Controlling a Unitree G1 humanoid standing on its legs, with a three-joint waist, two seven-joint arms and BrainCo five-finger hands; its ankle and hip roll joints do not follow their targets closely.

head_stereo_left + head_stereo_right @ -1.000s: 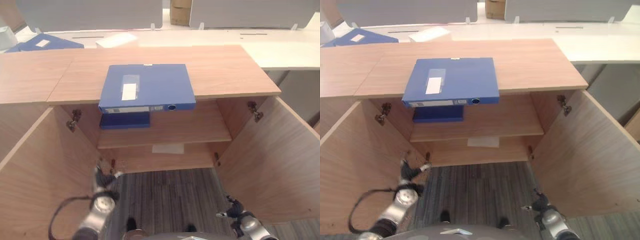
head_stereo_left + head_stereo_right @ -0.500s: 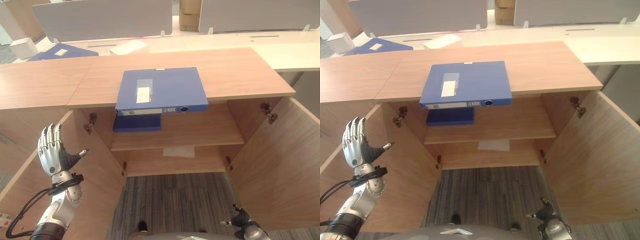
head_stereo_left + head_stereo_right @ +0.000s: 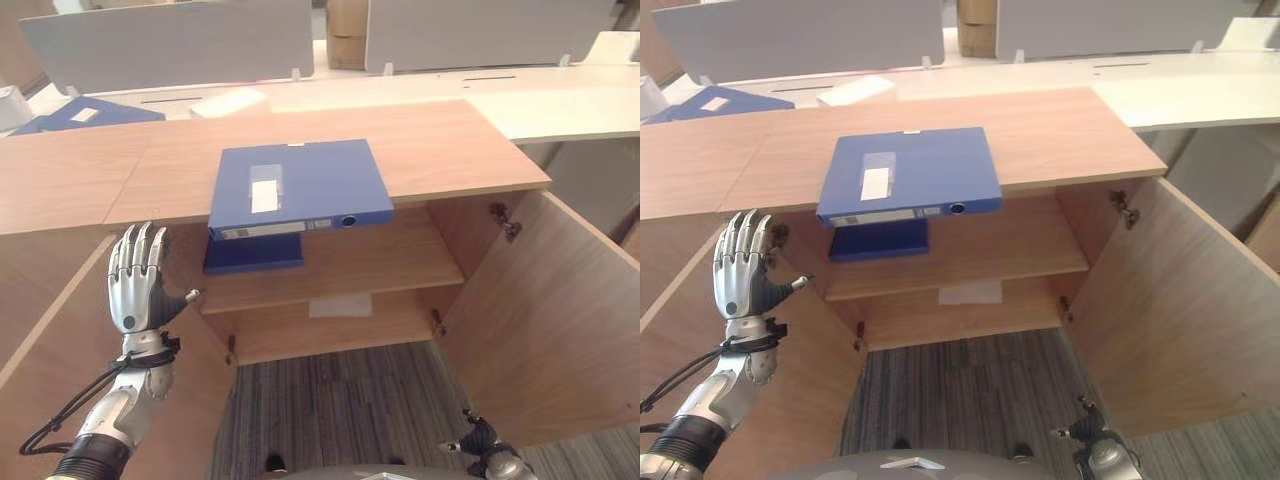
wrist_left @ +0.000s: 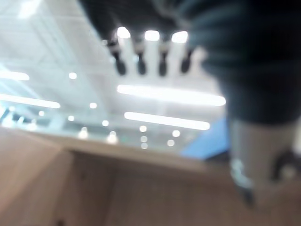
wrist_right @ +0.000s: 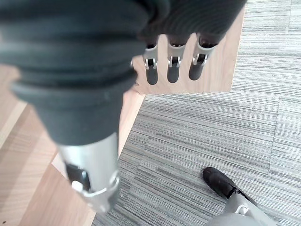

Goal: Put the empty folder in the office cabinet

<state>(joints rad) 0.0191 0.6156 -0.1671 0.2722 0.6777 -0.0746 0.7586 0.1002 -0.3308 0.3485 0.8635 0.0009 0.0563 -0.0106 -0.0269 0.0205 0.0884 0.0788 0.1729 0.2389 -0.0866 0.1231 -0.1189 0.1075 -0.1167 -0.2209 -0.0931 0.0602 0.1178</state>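
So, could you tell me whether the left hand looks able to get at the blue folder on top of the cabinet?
Probably yes: the left hand is raised and open, below the blue folder, whose front edge overhangs the cabinet top, with nothing between them.

Office: wood-laminate cabinet (image 3: pixel 450 150) with doors open, blue box-file folders (image 3: pixel 300 185), grey desk divider panels (image 3: pixel 170 45) on white benches (image 3: pixel 560 95) behind, grey striped carpet (image 3: pixel 340 410), strip ceiling lights (image 4: pixel 169 96).

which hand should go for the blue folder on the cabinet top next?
Left, probably. The left hand is raised with fingers straight, just below the cabinet top and beside the blue folder. The right hand hangs low over the floor, holding nothing.
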